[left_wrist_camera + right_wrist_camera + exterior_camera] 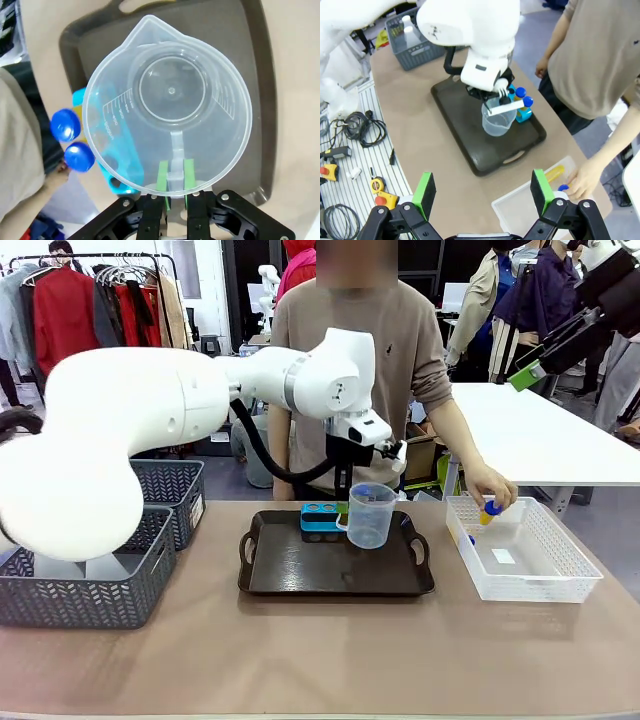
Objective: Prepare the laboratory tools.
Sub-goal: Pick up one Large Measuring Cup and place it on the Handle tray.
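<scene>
Measuring beaker (371,514) at the tray (300,565), tubes partly racked

It is gripped by its handle between the green pads of the left gripper (175,175), just beside the blue rack (320,518); whether its base rests on the tray cannot be told. Two blue-capped tubes (521,92) are seen standing at the rack, and another tube (490,510) is held by the person's hand (490,485) over the white basket (530,585), so the racking is judged about half done. The right gripper (484,192) is held high, fingers wide apart. Bare tray floor lies open on the robot's side; the raised rim and the rack are to be cleared
</scene>
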You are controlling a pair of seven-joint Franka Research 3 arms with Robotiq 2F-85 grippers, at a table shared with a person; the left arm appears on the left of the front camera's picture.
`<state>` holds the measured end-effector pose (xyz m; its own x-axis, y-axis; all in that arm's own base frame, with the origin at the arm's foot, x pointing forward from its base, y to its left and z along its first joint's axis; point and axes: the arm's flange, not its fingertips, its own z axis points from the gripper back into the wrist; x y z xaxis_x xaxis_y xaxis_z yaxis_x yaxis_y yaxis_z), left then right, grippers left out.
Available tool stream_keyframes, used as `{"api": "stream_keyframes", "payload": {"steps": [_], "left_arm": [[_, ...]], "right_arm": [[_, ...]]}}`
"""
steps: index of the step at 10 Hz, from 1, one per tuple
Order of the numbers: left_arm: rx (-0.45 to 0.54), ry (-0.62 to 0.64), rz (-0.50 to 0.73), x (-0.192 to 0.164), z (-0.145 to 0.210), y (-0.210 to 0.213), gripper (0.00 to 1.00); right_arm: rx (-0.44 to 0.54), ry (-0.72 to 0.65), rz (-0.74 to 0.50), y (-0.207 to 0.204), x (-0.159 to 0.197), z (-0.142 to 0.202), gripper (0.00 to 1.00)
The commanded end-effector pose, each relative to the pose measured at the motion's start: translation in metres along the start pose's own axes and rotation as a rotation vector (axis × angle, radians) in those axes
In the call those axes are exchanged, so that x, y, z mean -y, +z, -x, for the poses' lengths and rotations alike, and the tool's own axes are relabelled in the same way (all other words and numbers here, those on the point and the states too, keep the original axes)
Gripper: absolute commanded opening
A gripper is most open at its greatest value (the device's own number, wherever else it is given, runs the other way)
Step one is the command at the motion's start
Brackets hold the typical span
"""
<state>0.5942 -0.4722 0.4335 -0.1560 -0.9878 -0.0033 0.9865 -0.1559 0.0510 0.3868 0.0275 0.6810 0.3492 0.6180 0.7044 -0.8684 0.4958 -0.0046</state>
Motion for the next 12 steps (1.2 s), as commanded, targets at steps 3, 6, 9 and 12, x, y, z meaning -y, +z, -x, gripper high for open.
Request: {"api": "stream_keyframes", "payload": {"steps": [3, 6, 9, 12], "left_arm": [[-0.001, -0.034, 0.038, -0.009, -0.011, -0.028, 0.0], [0.026, -0.035, 0.05, -0.009, -0.009, -0.042, 0.02], [0.045, -0.021, 0.031, -0.004, -0.007, -0.034, 0.61], [0.061, -0.01, 0.016, 0.009, -0.001, -0.02, 1.0]], "right_arm": [[0.026, 0.015, -0.015, 0.0, 0.001, -0.001, 1.0], [0.026, 0.015, -0.015, 0.0, 0.001, -0.001, 1.0], [0.026, 0.015, -0.015, 0.0, 0.001, -0.001, 1.0], [0.026, 0.015, -0.015, 0.0, 0.001, -0.001, 1.0]]}}
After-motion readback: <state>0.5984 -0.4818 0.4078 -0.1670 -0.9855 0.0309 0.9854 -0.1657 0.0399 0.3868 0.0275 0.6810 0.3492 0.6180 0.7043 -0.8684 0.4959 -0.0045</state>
